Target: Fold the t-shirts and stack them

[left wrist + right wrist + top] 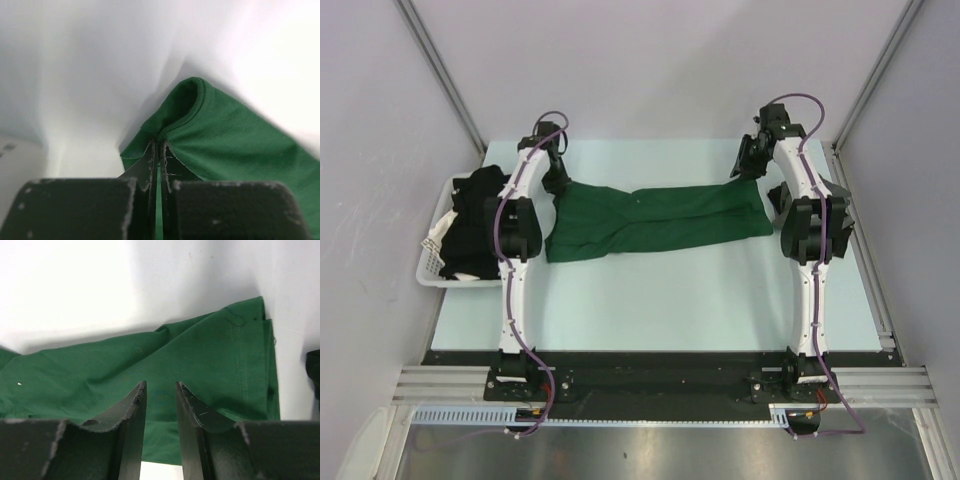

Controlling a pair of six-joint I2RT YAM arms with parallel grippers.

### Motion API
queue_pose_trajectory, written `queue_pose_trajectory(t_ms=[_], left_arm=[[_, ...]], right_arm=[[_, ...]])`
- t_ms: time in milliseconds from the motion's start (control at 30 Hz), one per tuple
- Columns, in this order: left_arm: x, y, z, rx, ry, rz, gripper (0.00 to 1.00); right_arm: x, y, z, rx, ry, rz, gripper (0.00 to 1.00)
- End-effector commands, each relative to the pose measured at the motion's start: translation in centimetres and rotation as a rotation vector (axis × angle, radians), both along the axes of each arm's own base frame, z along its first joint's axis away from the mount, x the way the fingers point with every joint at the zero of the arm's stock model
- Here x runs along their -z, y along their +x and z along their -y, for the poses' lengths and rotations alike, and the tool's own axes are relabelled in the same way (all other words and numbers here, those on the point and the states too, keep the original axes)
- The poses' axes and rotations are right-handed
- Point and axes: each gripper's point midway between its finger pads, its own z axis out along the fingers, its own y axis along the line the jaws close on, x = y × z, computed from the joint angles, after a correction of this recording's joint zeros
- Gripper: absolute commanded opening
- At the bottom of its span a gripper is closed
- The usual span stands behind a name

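Observation:
A dark green t-shirt (655, 220) lies stretched left to right across the far half of the pale table (670, 300), roughly folded into a long band. My left gripper (557, 183) is at the shirt's far left corner and shut on a pinch of the green cloth (225, 135), its jaws (159, 146) pressed together on the fabric. My right gripper (748, 165) sits over the shirt's far right edge. Its fingers (160, 386) stand apart, with green cloth (210, 355) lying under and between them. Black t-shirts (470, 225) are heaped in the basket at the left.
A white slatted basket (428, 262) stands at the table's left edge, close beside the left arm. Grey walls and metal rails enclose the table on the left, right and back. A black strip (660, 360) runs along the near edge by the arm bases.

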Motion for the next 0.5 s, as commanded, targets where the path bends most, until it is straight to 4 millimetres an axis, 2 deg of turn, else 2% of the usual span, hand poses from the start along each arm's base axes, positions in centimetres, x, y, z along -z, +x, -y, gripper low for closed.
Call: queue_pose_trajectory(t_ms=[0,67,200,233,467], left_arm=[[-2.1,5.8,2.3,0.006,-0.092,0.24,0.0],[-3.1,7.1,2.7,0.004,-0.095,0.301,0.0],[-3.9,8.8,2.8,-0.024,-0.102,0.365,0.0],[-3.4,9.0,2.8,-0.038,-0.106,0.366,0.0],[-3.4,10.5,2.2,-0.075,-0.087,0.428,0.0]], right_arm=[[-3.1,0.1,-1.4,-0.029,0.02,0.068,0.34],[-3.3,0.0,-1.9,-0.038,0.022,0.074,0.34],[-3.9,-0.1,-2.6,-0.049,0.035,0.083,0.34],[-4.0,-0.2,-2.7,-0.053,0.039,0.084,0.33],[-4.4,-1.2,-2.7,-0.055,0.036,0.072,0.33]])
